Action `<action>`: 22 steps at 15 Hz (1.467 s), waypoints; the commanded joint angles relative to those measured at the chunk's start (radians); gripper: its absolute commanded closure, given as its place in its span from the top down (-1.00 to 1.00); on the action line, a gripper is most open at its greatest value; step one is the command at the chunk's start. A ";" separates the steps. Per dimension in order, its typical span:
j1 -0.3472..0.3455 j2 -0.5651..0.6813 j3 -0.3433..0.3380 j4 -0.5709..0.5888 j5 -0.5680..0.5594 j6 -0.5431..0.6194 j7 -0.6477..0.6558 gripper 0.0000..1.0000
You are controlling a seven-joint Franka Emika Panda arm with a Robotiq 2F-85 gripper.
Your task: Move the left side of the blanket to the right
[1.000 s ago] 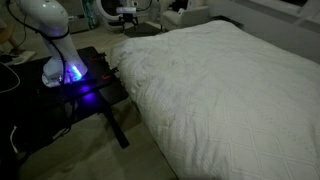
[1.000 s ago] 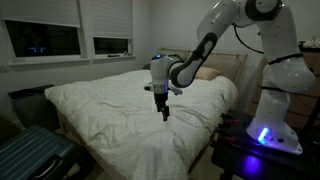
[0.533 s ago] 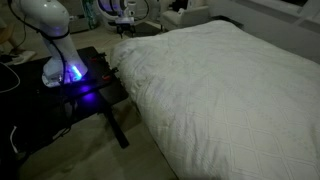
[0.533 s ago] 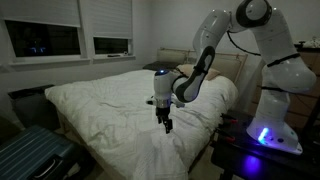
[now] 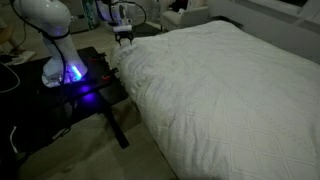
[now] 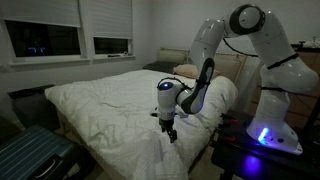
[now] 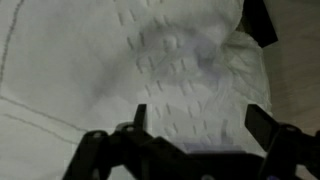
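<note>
In an exterior view, the very large white puffy blanket (image 5: 220, 90) is seen spread over the whole bed. The black two-finger gripper (image 5: 123, 37) is found by the blanket's edge, close to the black stand (image 5: 95, 88) that the robot is fixed on. A second ago it was seen higher up in this view. It has been brought down toward the cloth. Its two fingers can be seen spread apart here.

In an exterior view, the blanket (image 6: 105, 105) is seen lying rumpled across the bed, and it has not been shifted. The gripper (image 6: 171, 135) has been lowered bit by bit and pulled toward the robot's side of the bed. It is now right at the blanket's side edge. Whether the cloth is touched yet cannot be told.

In the wrist view, the blanket (image 7: 110, 60) fills almost the whole picture, close under the camera. The two dark fingers (image 7: 139, 116) are spread wide apart. Only cloth is seen below the gap, and nothing is held.

So the reach is judged to be nearly done. A pinch on this edge is likely needed next. The pull across the bed is not yet begun.
</note>
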 commanded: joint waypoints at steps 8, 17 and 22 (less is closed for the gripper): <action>0.221 0.095 -0.228 -0.016 -0.318 0.180 0.276 1.00; 0.532 0.240 -0.570 0.051 -0.614 0.308 0.689 1.00; 0.528 0.271 -0.552 0.044 -0.569 0.278 0.698 0.89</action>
